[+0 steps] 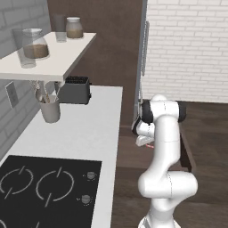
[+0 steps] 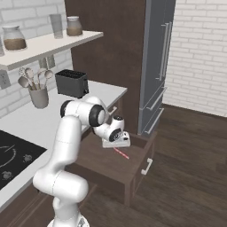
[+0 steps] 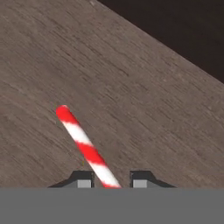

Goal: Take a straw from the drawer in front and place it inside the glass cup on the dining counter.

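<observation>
Gripper (image 3: 109, 179): low in the open drawer (image 2: 133, 170), fingertips either side of the straw (image 3: 85, 146), jaws not visibly clamped; grip cannot be told. Straw: flat on the brown wood drawer floor. Arm: folded forward and down from beside the white bench (image 1: 67, 133).

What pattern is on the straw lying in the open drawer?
Red and white stripes on the straw, clearest in the hand view, lying on the drawer floor.

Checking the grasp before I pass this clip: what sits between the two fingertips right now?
In the hand view, the straw runs down between the fingertips, lying on the drawer floor. A gap shows beside each tip; contact is not evident.
</observation>
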You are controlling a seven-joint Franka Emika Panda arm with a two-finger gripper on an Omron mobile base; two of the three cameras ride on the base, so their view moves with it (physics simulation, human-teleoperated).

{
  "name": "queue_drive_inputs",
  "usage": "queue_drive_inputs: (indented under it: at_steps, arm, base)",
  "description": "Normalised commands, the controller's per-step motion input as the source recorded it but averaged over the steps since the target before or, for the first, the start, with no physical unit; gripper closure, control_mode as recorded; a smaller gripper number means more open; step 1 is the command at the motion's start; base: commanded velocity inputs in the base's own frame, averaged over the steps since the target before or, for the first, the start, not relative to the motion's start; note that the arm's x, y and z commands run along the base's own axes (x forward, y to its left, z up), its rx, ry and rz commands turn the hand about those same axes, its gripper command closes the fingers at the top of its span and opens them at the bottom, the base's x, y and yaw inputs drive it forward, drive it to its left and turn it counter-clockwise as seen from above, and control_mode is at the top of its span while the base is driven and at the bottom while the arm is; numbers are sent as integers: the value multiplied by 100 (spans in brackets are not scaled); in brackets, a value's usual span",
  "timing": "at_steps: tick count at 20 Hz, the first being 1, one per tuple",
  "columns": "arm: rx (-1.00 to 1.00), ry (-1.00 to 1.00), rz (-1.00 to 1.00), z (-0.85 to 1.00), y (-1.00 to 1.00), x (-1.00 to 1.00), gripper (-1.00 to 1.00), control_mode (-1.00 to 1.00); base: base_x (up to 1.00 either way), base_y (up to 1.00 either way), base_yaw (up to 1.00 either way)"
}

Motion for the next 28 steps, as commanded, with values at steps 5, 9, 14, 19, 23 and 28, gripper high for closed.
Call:
queue_drive_inputs:
  at_steps: [5,9,14,19,23,28]
  arm:
    - [0,-3,-1,43,0,-32,100,-100]
    - [0,-3,-3,79,0,-20,100,-100]
    - [0,-3,-5,89,0,-19,100,-100]
    - [1,-7,-8,100,0,-47,100,-100]
    - [2,-15,-14,100,-3,-61,100,-100]
    - [4,-19,-17,100,-3,-61,100,-100]
  base:
    - [0,0,0]
    - [0,0,0]
    - [0,0,0]
    - [0,0,0]
    - [0,0,0]
    - [0,0,0]
